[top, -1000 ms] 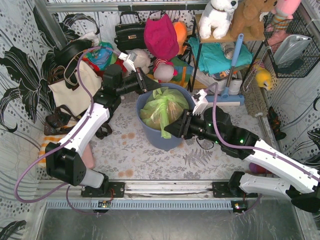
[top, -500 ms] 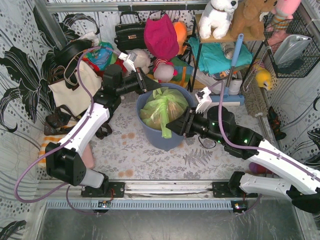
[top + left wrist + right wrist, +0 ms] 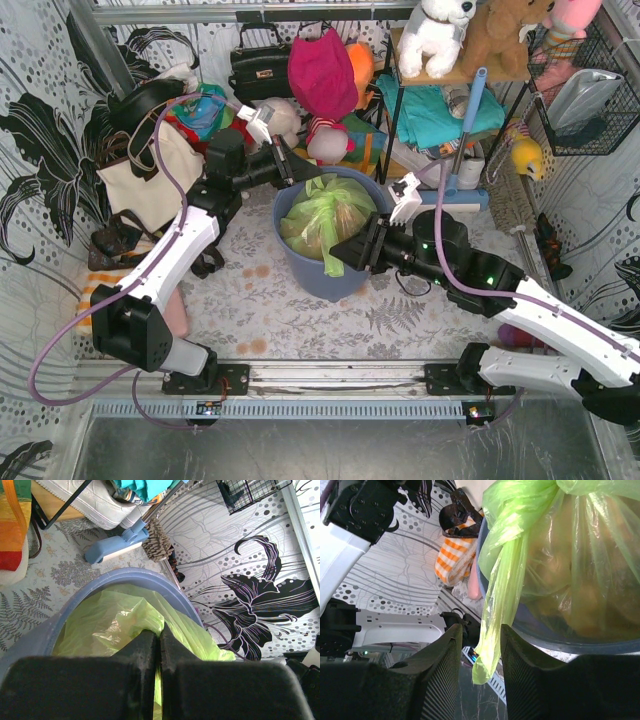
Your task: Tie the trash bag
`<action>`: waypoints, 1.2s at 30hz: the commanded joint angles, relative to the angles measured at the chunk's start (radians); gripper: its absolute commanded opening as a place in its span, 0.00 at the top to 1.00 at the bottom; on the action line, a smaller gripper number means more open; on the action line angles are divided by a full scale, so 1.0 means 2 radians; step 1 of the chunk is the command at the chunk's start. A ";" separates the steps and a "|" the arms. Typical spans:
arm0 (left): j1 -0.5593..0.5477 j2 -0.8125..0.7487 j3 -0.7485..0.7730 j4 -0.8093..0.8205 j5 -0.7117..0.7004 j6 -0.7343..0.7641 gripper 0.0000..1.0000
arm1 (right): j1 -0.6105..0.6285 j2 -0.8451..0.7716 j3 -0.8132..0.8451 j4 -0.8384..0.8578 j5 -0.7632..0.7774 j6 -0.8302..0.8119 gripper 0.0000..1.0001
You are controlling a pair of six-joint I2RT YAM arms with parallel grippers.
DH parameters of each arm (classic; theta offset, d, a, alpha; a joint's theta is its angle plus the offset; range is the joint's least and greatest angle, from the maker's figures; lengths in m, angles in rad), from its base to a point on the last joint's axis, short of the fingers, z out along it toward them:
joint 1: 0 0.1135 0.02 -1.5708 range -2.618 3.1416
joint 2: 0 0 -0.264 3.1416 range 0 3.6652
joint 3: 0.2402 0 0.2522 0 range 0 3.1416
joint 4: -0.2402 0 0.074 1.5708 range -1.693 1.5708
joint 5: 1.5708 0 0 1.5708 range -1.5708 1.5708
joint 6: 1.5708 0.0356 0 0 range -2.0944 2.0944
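Pinching thin translucent light-green plastic trash bag (image 3: 555, 555) in your left gripper (image 3: 159, 634); right gripper (image 3: 480, 630) spread around its tail; tying looks unfinished.

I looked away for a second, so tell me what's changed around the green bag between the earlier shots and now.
The right end effector rose a little, its jaws open around the hanging tail of the trash bag. The left end effector stayed shut on the bag's far edge; bag and bin did not move.
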 commanded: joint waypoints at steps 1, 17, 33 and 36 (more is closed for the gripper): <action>0.003 -0.003 -0.003 0.024 0.000 0.001 0.90 | 0.000 0.010 0.010 0.018 -0.017 0.003 0.62; 0.003 -0.004 -0.005 0.025 0.002 0.000 0.90 | 0.000 0.036 -0.003 0.053 -0.048 0.010 0.62; 0.004 -0.006 -0.002 0.023 0.002 0.001 0.90 | 0.000 0.053 -0.024 0.122 0.002 0.018 0.52; 0.003 -0.006 -0.002 0.023 0.002 0.001 0.90 | -0.001 0.063 -0.024 0.139 0.003 0.014 0.52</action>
